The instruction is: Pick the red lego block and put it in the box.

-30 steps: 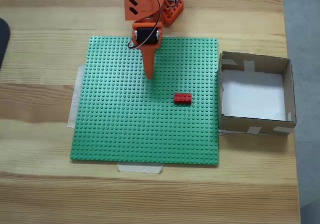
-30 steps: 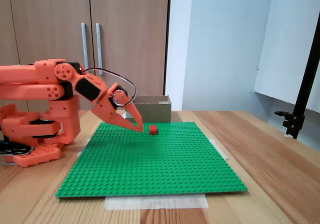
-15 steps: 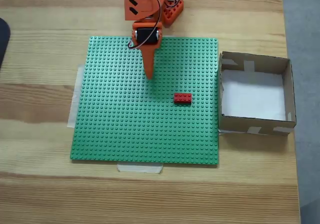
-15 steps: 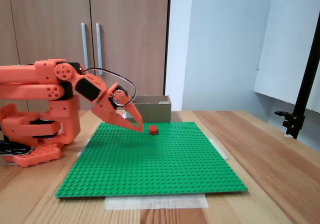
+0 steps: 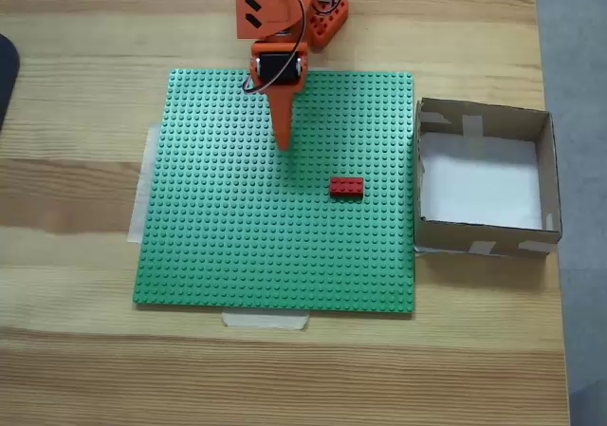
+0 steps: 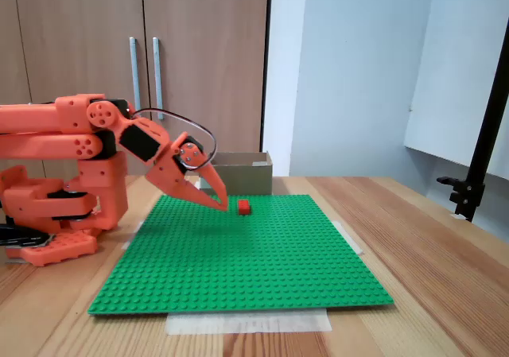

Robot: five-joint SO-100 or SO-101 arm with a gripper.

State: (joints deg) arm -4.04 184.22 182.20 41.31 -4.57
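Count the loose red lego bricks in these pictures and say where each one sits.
1. The red lego block lies on the green baseplate, between the hand and the box, outside it.

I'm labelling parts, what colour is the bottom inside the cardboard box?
White, seen best in the fixed view from above: the box has brown walls around it.

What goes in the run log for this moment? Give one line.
phase: pre-grasp | tool: shut, above green baseplate, apart from block | red lego block: on baseplate, untouched | box: beside baseplate
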